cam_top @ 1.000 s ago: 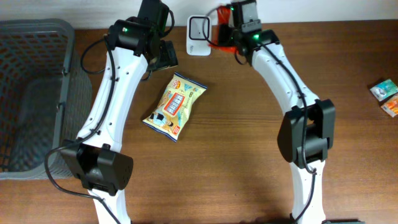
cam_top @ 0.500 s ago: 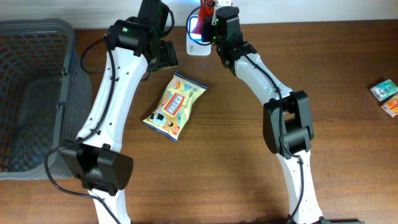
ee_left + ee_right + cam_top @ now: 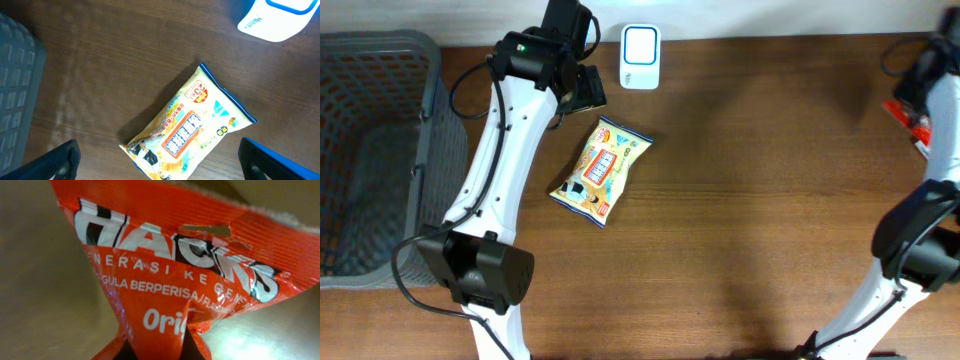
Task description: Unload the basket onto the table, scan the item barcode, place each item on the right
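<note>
Overhead view: a white barcode scanner (image 3: 640, 57) lies at the far edge of the wooden table (image 3: 740, 220). A yellow snack bag (image 3: 600, 168) is near it, and a grey basket (image 3: 380, 42) sits at left. The left gripper (image 3: 165, 159) hangs wide open above the bag. At the far right, the right gripper (image 3: 156, 350) is pinched onto a crinkled orange-red packet (image 3: 170, 280) with white lettering, well apart from the scanner.

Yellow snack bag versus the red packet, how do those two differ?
The yellow snack bag lies flat on the table, untouched; the red packet is pinched in the right gripper. The yellow snack bag sits left of centre, the red packet at the far right. The bag looks smooth, the packet creased. Both are printed wrappers.
</note>
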`<action>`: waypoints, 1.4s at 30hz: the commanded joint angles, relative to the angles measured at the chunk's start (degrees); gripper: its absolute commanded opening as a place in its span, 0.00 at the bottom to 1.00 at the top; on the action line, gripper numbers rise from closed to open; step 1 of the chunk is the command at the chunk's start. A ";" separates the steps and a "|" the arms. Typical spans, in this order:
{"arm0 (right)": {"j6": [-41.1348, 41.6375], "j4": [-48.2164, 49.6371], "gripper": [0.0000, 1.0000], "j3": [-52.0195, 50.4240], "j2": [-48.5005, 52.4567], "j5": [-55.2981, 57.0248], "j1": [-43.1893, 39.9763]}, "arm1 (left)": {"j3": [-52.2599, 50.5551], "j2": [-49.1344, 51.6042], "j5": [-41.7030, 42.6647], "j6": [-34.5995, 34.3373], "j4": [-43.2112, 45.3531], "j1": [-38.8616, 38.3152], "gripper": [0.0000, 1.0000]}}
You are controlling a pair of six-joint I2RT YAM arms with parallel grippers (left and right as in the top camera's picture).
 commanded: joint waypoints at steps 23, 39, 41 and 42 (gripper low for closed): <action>-0.02 13.18 0.99 -11.76 8.57 -55.45 36.44 | 0.46 -0.76 0.20 0.31 -0.11 0.00 0.99; 2.62 15.50 0.04 -11.67 10.32 -52.57 40.35 | 0.46 -0.76 0.22 0.31 -0.11 0.00 0.99; 2.51 12.07 0.04 -11.67 4.96 -50.53 36.74 | 0.46 -0.76 0.22 0.31 -0.11 0.00 0.99; 2.51 9.73 0.04 -11.67 1.40 -47.34 34.69 | 0.46 -0.76 0.20 0.31 -0.09 0.00 0.99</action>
